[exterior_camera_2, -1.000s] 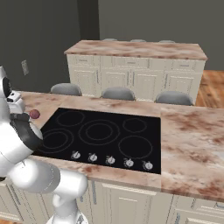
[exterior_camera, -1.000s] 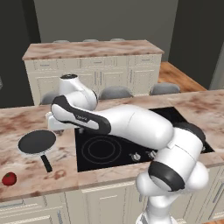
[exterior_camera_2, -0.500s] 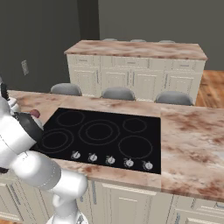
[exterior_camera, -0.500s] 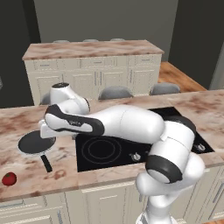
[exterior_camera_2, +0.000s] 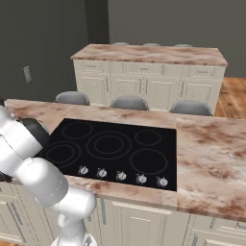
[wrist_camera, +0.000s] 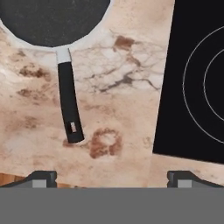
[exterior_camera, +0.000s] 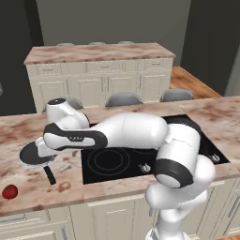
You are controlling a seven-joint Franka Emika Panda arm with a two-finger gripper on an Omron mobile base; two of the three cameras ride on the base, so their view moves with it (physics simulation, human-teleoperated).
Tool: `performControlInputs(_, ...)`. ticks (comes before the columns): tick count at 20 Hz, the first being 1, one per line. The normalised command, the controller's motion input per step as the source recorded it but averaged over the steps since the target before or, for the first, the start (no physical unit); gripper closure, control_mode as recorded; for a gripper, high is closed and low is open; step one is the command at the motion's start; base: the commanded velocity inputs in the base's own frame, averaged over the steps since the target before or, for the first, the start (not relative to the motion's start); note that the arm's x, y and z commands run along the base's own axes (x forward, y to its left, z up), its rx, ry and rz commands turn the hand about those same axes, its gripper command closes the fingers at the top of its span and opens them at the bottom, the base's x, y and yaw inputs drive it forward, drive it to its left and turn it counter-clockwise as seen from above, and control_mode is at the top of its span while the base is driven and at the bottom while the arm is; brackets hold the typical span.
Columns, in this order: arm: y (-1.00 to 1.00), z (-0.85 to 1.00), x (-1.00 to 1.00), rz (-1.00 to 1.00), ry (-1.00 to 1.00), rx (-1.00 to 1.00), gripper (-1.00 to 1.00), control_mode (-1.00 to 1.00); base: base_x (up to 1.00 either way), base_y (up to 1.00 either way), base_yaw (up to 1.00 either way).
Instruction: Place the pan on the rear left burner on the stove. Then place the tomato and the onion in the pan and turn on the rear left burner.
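Both base views face the stove (exterior_camera_2: 110,146) from the same side; the hand view looks down close.

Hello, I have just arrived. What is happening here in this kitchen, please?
A white robot arm reaches out to the left over the marble counter, toward the pan. The pan lies on the counter beside the stove, not yet on a burner, and its black handle points toward the counter's front edge. The gripper is open above the counter near the handle and holds nothing. The tomato waits farther left, near the counter's front edge.
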Motion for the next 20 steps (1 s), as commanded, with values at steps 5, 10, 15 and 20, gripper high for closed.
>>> performControlInputs(5,0.23,-0.15,0.00,0.06,0.00,-0.04,-1.00,-1.00,0.00,0.00,0.00)
performControlInputs(10,0.24,-0.20,0.00,0.05,0.00,-0.03,-1.00,-1.00,0.00,0.00,0.00)
performControlInputs(15,0.25,-0.24,0.00,0.05,0.00,-0.03,-1.00,-1.00,0.00,0.00,0.00)
performControlInputs(20,0.24,-0.25,0.00,0.05,0.00,-0.04,-1.00,-1.00,0.00,0.00,0.00)
